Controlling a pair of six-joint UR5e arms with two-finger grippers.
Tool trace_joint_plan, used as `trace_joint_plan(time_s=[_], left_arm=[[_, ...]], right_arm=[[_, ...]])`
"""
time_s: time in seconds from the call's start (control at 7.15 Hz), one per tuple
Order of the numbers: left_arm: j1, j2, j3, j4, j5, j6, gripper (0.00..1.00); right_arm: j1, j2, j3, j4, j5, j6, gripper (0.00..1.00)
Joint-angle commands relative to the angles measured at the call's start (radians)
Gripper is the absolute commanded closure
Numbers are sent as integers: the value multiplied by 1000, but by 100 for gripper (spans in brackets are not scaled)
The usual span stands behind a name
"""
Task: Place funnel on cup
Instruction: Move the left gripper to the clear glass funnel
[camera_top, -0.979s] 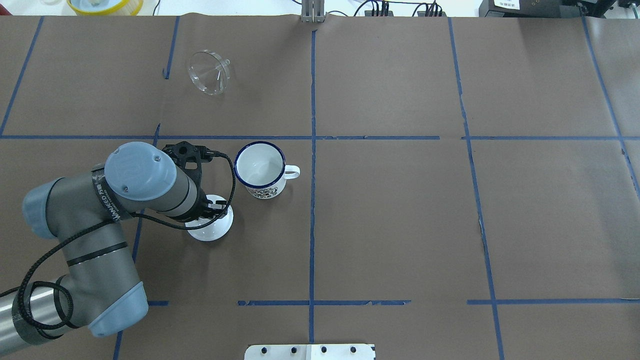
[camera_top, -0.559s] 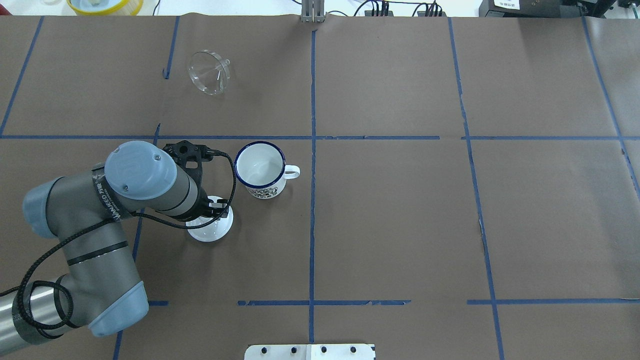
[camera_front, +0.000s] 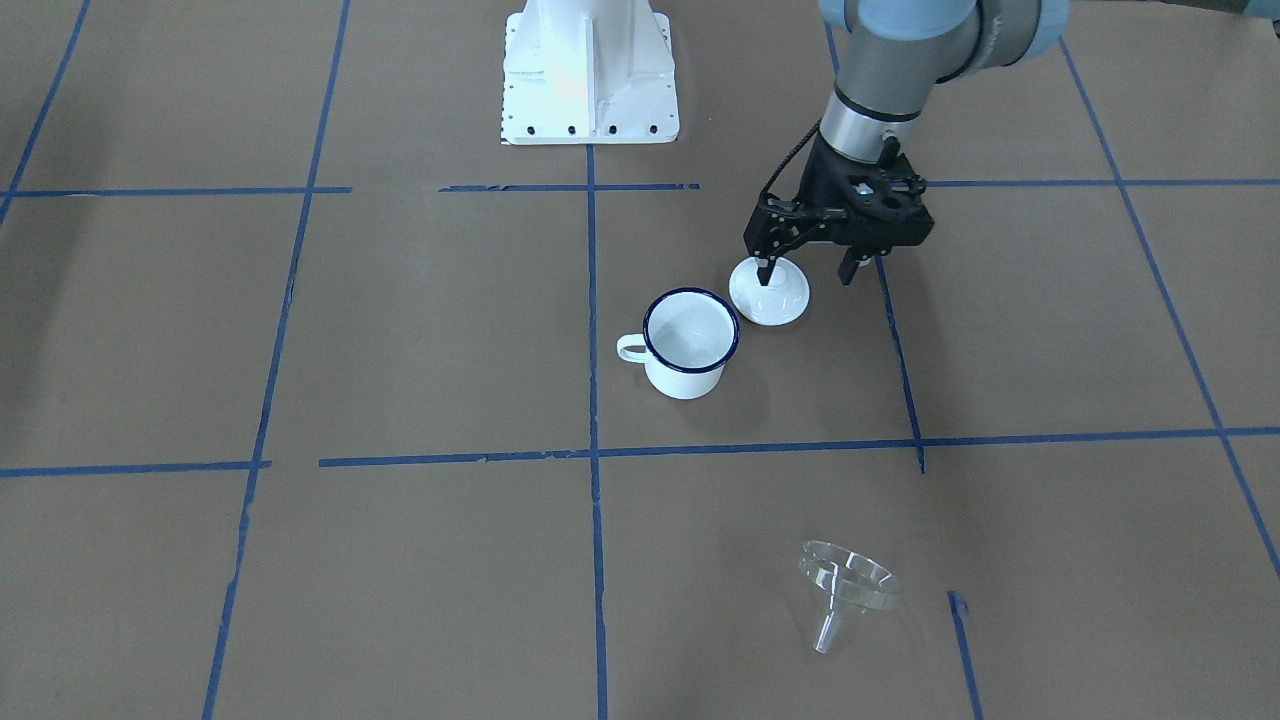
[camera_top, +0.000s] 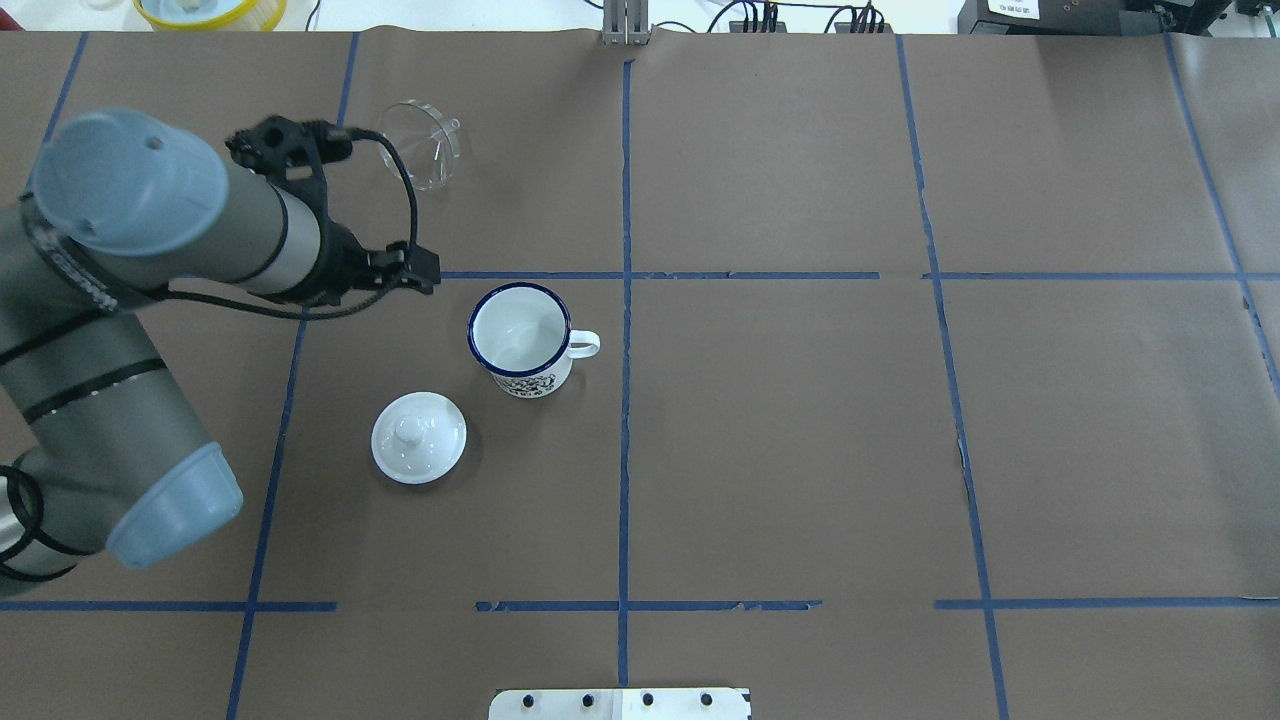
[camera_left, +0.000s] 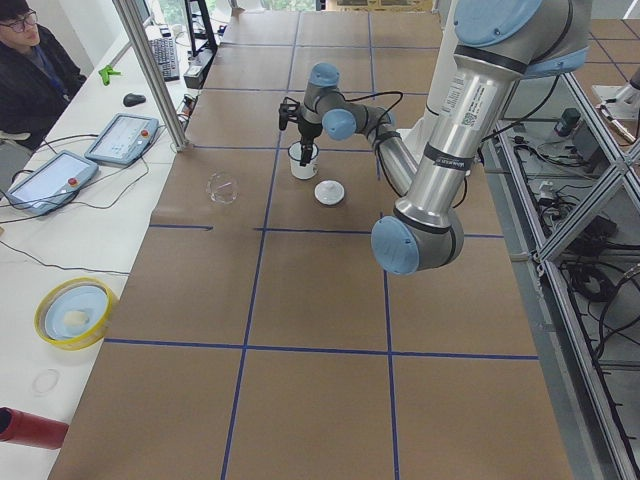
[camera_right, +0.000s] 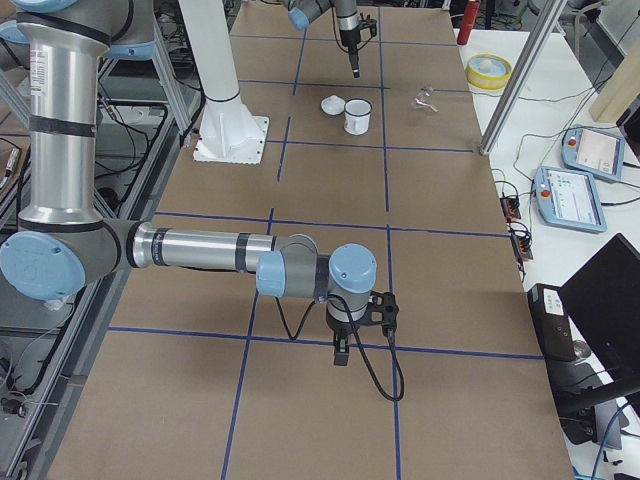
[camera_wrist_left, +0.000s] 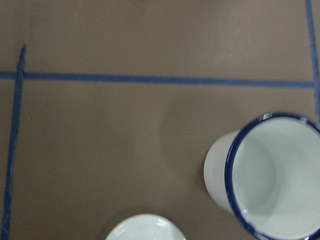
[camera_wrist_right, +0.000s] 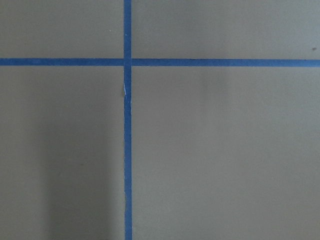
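Observation:
The clear funnel (camera_top: 420, 145) lies on its side at the far left of the table, also in the front view (camera_front: 845, 585). The white cup (camera_top: 520, 340) with a blue rim stands upright and empty near the middle (camera_front: 690, 340), and at the right of the left wrist view (camera_wrist_left: 272, 175). My left gripper (camera_front: 805, 272) is open and empty, raised above the table to the left of the cup, between lid and funnel (camera_top: 398, 272). My right gripper (camera_right: 360, 335) hangs over bare paper far from these; it is open and empty.
A round white knobbed lid (camera_top: 418, 437) lies on the paper, near-left of the cup. The robot's white base (camera_front: 590, 70) stands at the near edge. A yellow-rimmed bowl (camera_top: 210, 8) sits off the far left edge. An operator (camera_left: 30, 70) sits beyond the table with tablets.
My left gripper has lifted off the white lid, risen high and moved toward the far side. The lid stays on the table where it was. Cup and funnel have not moved.

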Motion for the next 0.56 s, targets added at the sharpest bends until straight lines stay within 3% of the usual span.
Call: trace_joint_plan(time_s=[0.0,0.28,0.42], left_arm=[[-74,-6,70,-287,7,-351,0],[-75,-12,257,-498,8,-552,0],[-75,-66,389,-599,54,-635,0]], right_arm=[[0,0,0,0,0,0,0],[0,0,0,0,0,0,0],[0,0,0,0,0,0,0]])
